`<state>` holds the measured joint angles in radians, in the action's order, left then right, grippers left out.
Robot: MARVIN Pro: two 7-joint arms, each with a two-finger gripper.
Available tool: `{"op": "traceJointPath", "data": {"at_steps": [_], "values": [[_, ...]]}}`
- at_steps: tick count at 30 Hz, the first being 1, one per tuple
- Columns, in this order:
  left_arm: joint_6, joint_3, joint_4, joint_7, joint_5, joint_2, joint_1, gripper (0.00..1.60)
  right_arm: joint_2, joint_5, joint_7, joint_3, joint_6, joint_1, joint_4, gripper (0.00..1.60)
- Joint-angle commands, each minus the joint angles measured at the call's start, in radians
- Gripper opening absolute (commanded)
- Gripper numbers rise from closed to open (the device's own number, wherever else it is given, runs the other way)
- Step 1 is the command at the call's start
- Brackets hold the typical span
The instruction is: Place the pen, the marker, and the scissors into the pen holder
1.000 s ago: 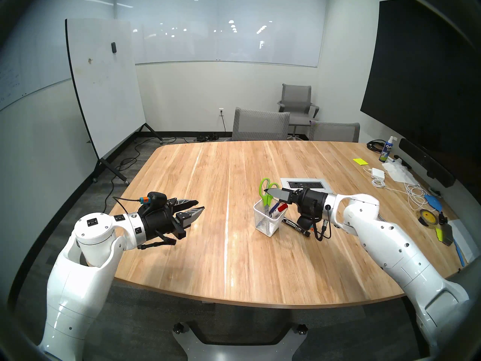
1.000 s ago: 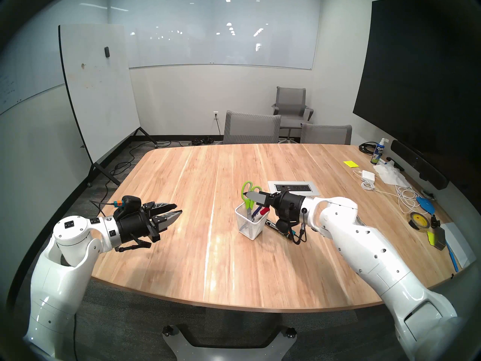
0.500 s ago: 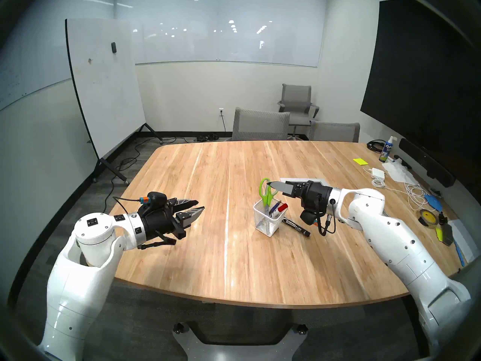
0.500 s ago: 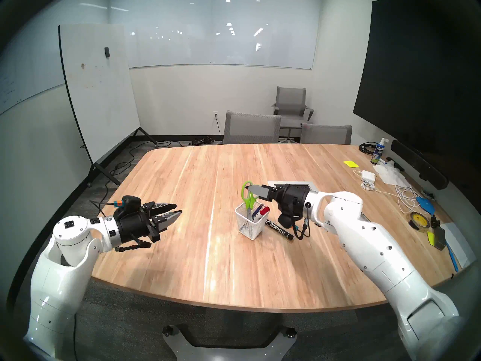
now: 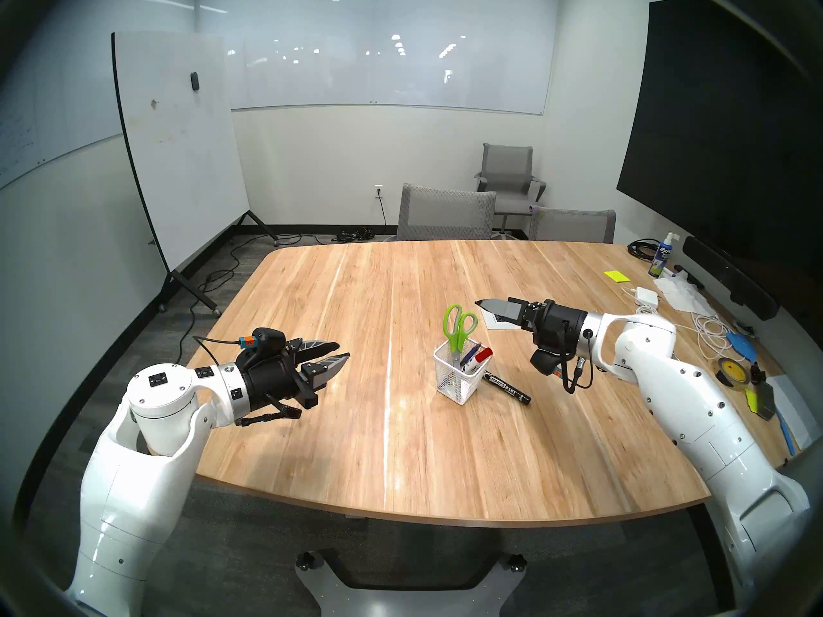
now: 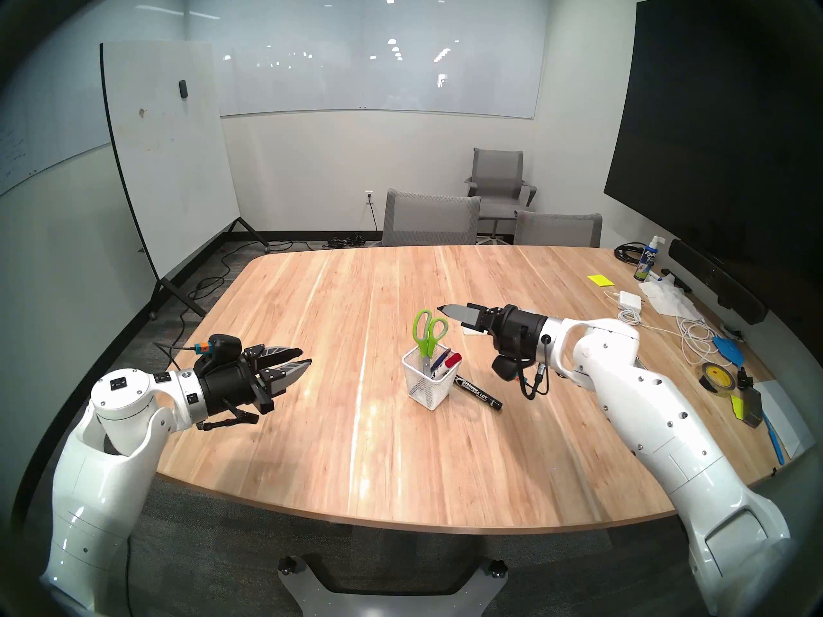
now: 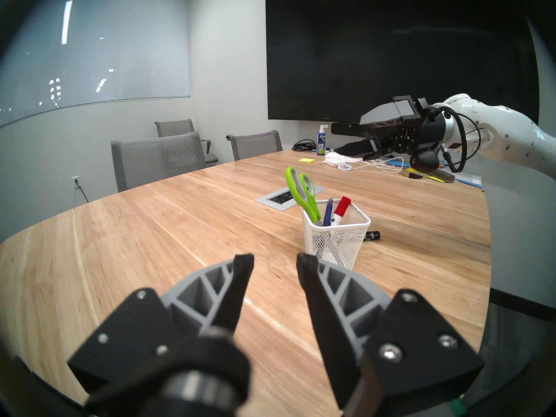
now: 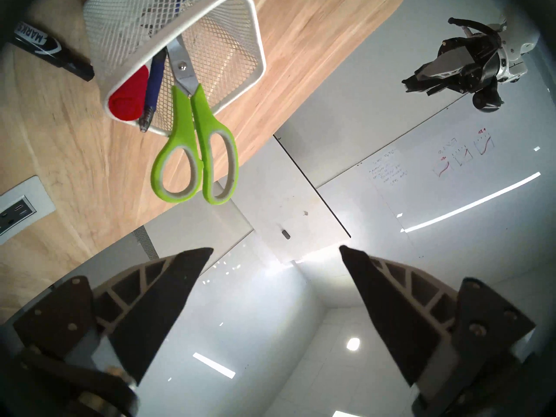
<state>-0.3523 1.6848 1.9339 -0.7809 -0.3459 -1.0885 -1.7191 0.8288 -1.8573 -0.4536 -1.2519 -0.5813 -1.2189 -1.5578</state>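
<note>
On the table (image 5: 356, 424), pen holder (image 5: 454, 382): white mesh cup, upright.
Inside it: scissors (image 5: 458, 326), green handles up; blue pen (image 5: 473, 352); red-capped marker (image 5: 483, 354).
Black marker (image 5: 507, 382): lying just beside the holder.
My right pincer (image 8: 275, 249): fingers spread, empty, raised near the holder.
My left pincer (image 7: 274, 258): fingers apart, empty, well apart from the holder.

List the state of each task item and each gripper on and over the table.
scissors: standing blades-down in the holder, handles sticking out, blades closed.
pen: in the holder, leaning.
red-capped marker: in the holder, cap up.
black marker: lying on the table beside the holder, capped.
pen holder: upright on the table.
left gripper: empty, fingertips slightly apart.
right gripper: open, empty, above the table.
</note>
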Motion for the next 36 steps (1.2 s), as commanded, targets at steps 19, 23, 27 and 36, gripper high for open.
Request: {"op": "traceJointPath", "data": {"at_steps": [19, 23, 27, 36], "values": [[0.003, 0.004, 0.014, -0.003, 0.002, 0.0, 0.007, 0.93, 0.131, 0.519, 0.204, -0.146, -0.379, 0.161, 0.207, 1.6], [0.003, 0.004, 0.013, -0.004, 0.002, -0.001, 0.008, 0.93, 0.149, 0.602, 0.267, -0.147, -0.379, 0.202, 0.273, 1.6], [0.003, 0.004, 0.013, -0.005, 0.002, -0.001, 0.008, 0.93, 0.167, 0.68, 0.315, -0.149, -0.379, 0.233, 0.323, 1.6], [0.003, 0.005, 0.012, -0.006, 0.003, -0.002, 0.008, 0.93, 0.221, 0.877, 0.419, -0.157, -0.379, 0.281, 0.392, 1.6]]}}
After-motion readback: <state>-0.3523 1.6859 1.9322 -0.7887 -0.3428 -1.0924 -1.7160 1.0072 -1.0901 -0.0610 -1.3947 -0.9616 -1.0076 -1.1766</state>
